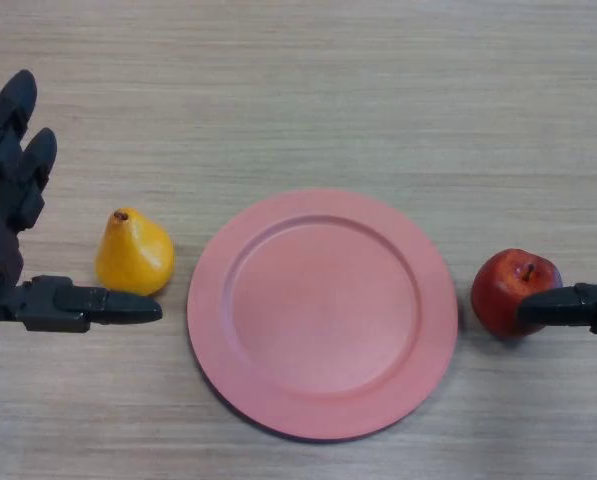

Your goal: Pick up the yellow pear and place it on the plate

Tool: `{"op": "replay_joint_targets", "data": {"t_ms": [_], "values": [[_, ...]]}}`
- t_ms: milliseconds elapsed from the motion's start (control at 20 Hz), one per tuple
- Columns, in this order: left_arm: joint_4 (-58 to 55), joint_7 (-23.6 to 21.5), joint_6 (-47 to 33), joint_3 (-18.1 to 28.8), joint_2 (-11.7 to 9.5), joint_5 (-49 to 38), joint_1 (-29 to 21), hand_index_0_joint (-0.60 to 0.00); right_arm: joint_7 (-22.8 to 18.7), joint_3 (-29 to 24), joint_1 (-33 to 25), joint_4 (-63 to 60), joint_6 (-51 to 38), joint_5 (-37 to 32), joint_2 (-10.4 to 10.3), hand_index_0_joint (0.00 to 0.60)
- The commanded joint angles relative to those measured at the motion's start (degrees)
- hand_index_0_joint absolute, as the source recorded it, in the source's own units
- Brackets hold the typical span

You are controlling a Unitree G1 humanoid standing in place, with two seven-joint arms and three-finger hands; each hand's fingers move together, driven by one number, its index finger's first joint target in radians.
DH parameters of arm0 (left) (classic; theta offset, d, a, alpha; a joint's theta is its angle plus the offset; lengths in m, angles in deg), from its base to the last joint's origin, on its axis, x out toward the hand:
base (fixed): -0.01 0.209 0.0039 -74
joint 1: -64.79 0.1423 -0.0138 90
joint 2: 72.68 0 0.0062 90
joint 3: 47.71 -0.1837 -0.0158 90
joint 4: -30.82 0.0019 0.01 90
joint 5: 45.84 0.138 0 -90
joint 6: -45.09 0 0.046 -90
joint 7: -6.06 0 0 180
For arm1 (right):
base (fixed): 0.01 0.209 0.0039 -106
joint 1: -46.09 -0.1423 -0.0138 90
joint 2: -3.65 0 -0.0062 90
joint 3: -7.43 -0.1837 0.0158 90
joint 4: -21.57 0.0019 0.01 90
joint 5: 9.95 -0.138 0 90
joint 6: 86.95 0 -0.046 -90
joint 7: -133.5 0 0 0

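The yellow pear lies on the wooden table, just left of the pink plate, which holds nothing. My left hand is at the left edge, open, with its fingers straight up the view and its thumb stretched out just under the pear, close to it. My right hand shows only as a finger at the right edge, in front of a red apple.
The red apple sits on the table just right of the plate. The wooden table stretches bare across the far side.
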Motion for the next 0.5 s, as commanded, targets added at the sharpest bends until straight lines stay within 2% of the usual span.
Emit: {"op": "replay_joint_targets", "data": {"t_ms": [50, 350, 500], "values": [[-1.48, 0.07, -5.72, 2.97, -2.28, 0.85, -2.19, 0.000, 0.60, -3.32, -1.95, 2.31, -5.47, -0.58, 2.12, 0.000], [2.34, -0.39, -9.69, 2.05, -2.24, 3.12, -2.52, 0.000, 0.43, -2.53, -2.03, 0.61, -7.88, -0.14, 1.71, 0.000], [6.86, -0.76, -14.08, 2.42, -3.25, 4.86, -3.89, 0.000, 0.36, -3.00, -2.53, 0.49, -7.42, -0.42, 2.10, 0.000]]}}
